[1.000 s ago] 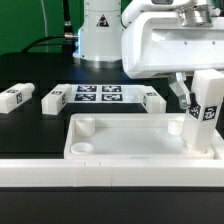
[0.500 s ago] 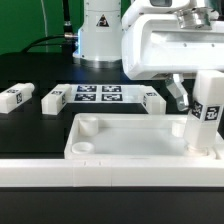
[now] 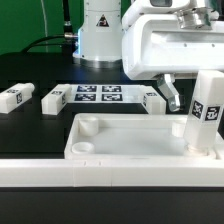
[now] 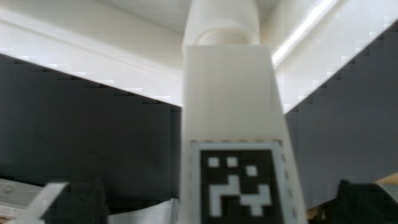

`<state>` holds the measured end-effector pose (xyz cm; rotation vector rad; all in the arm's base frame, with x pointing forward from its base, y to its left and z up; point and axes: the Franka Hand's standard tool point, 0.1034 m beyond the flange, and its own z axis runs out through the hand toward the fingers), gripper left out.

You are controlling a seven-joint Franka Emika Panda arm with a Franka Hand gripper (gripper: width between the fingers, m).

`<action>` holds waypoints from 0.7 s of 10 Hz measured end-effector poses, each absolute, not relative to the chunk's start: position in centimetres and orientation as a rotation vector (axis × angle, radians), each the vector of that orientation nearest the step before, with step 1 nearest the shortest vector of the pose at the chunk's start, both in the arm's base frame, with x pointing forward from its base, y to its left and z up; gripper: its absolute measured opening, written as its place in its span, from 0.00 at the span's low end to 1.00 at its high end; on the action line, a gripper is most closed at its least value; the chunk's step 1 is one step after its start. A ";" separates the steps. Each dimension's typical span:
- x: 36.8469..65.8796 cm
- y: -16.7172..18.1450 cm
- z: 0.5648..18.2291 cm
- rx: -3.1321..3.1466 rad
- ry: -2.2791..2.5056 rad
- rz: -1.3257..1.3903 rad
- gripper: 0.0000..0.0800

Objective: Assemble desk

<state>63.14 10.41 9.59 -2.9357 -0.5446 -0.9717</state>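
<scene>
**Leg in socket, fingers spread**

The gripper (image 3: 198, 102) hangs over the right end of the tabletop (image 3: 130, 138) with its fingers spread. The one visible finger (image 3: 172, 95) stands just left of the leg (image 3: 205, 115), with a clear gap between them; the other finger is hidden. In the wrist view the leg (image 4: 231, 130) fills the centre and nothing presses on its sides. The leg stands in a right-hand socket, tag facing near, and appears to lean slightly right. Three loose legs (image 3: 55, 99) lie on the black table (image 3: 30, 125) beyond the tabletop: two left of the marker board (image 3: 98, 95), one right of it. A low wall (image 3: 100, 175) runs along the near side
</scene>
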 end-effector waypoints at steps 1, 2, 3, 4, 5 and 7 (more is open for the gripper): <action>63.2 10.7 10.3 -2.933 -0.544 -0.970 0.81; 63.3 11.3 11.9 -2.926 -0.558 -0.969 0.81; 63.5 11.2 12.9 -2.930 -0.562 -0.948 0.81; 63.6 11.1 13.9 -2.931 -0.561 -0.947 0.81; 63.4 11.4 13.4 -2.936 -0.569 -0.912 0.81; 63.3 11.3 13.2 -2.938 -0.569 -0.901 0.81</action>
